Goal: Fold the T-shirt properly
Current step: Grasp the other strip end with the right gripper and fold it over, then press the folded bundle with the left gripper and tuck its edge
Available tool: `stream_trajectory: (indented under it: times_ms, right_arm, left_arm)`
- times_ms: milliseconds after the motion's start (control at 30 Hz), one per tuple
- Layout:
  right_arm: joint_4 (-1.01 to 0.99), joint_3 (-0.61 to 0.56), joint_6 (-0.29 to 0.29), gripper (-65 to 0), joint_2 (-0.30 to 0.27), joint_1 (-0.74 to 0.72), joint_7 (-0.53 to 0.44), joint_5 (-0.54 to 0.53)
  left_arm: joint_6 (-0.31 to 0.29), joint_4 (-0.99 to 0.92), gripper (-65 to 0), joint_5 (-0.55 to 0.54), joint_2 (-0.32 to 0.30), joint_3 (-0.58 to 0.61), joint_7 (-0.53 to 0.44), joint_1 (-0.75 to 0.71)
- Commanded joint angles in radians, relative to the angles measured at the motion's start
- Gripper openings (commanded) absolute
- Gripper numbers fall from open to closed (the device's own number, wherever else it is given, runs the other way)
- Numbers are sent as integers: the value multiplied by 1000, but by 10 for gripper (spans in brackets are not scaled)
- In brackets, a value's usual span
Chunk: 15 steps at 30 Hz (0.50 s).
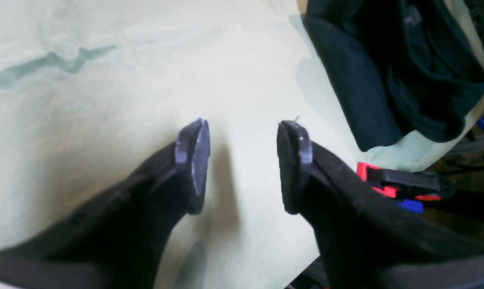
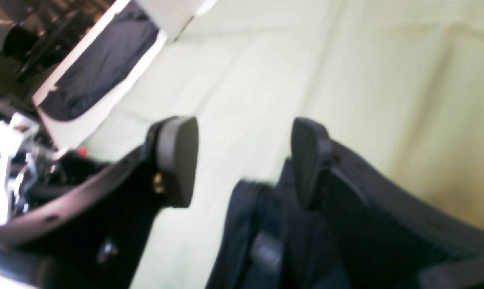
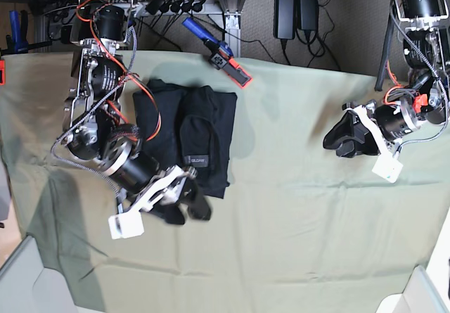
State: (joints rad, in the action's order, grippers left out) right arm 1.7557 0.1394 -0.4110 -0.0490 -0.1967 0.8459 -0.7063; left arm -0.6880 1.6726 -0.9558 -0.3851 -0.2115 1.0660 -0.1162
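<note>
We find the T-shirt (image 3: 188, 136) in the upper left of the base view, lying on the pale green cloth (image 3: 295, 207) that covers the desk. It is already gathered into a compact dark block with a small grey label facing up near its lower edge, and its long axis runs roughly up and down the frame. The right gripper (image 3: 188, 206) sits at the shirt's lower edge, its jaws spread wide and holding nothing; in the right wrist view the dark fabric (image 2: 262, 237) lies just below and between the open jaws. The left gripper (image 3: 342, 138) hovers well apart at the right of the frame, jaws part open and empty above bare cloth, with the shirt (image 1: 398, 68) showing only in the upper right corner of its wrist view. We judge the right arm far nearer for any remaining fold or tidying; the left would have to cross about a third of the desk. An orange and black clamp (image 3: 232, 67) lies just beyond the shirt's top edge.
</note>
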Motion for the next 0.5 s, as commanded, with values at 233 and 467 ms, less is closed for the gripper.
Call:
stream_trajectory:
  times_ms: [233,467]
  right_arm:
    - [16,93,-93,-289,-53,-63,-55,126]
    - [-53,94,-92,-650,-175,-64,-99,258]
  left_arm:
    - [-10,20,-353,-61,-14,-6,9,13]
    - [-10,219,-621,48,-11,89,-48,14]
